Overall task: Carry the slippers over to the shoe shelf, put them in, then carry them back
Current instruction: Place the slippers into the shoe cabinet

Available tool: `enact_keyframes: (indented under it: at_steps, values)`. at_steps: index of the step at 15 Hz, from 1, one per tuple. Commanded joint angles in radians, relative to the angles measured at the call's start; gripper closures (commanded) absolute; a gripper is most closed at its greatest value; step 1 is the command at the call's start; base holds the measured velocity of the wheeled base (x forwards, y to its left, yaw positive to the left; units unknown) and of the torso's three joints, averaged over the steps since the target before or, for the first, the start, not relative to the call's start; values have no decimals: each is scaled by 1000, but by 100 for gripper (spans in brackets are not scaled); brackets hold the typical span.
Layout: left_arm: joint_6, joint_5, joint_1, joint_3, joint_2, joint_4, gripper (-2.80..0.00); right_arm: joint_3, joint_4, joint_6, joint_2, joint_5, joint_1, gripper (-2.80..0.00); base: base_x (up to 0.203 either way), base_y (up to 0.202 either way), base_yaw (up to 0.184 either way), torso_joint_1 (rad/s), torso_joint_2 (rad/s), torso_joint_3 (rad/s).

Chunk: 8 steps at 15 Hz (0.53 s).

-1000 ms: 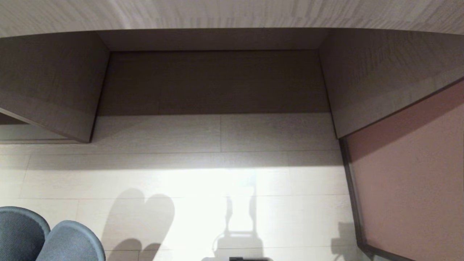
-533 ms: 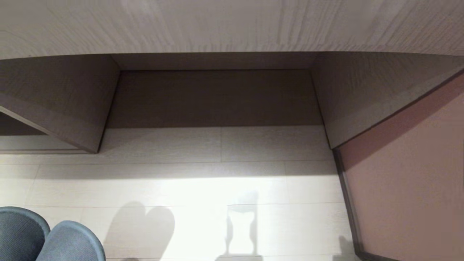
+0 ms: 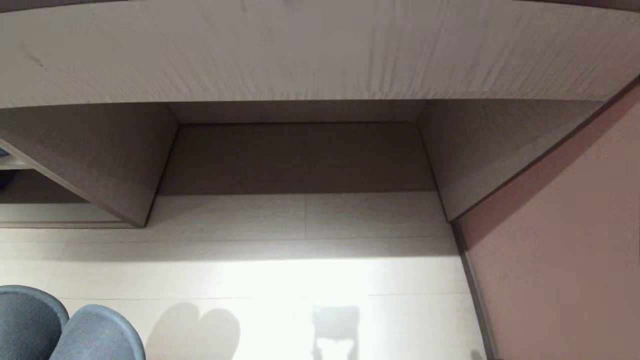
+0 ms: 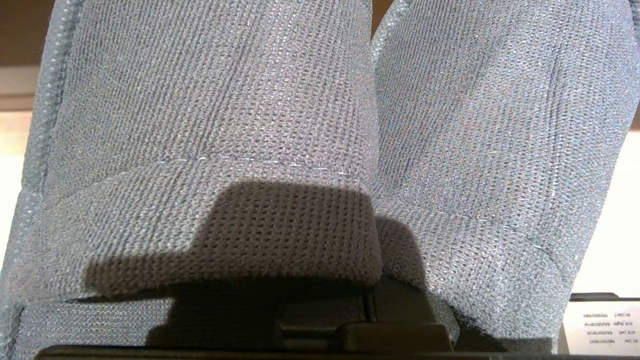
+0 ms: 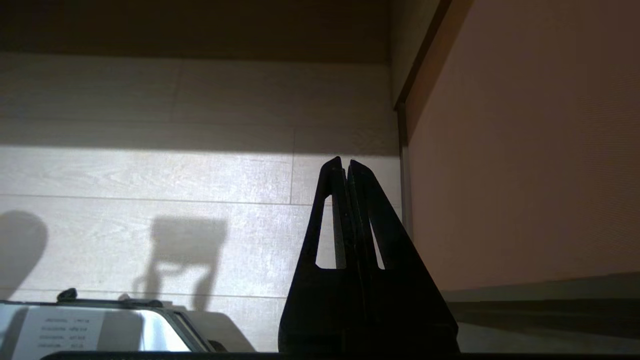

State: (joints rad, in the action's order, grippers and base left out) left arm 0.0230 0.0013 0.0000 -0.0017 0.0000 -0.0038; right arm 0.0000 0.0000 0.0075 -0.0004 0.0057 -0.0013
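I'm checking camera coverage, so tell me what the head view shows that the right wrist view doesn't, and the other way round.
Only the head view shows the slippers, their toes poking in at its lower left corner, plus the desk's front panel. Only the right wrist view shows the right gripper, its fingers pressed shut with nothing between them. Both show the pale floor and the pink wall.

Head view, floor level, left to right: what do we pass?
Pair of grey knit fabric slippers at the lower left corner → heart-shaped shadow of the slippers → pale wood-plank floor → boxy shadow → dark brown edging strip → pinkish-brown flat panel on the right.
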Motion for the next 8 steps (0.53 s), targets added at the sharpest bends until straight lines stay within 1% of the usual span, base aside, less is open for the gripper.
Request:
enact_keyframes:
  at_steps: [1,8]
  values:
    - [0,0,0,0,1,-4,0,0,0,0,-1,0,1,0,0,0,0,0,-2,207]
    - [0,0,0,0,1,-4,0,0,0,0,-1,0,0,0,0,0,0,3,3,205]
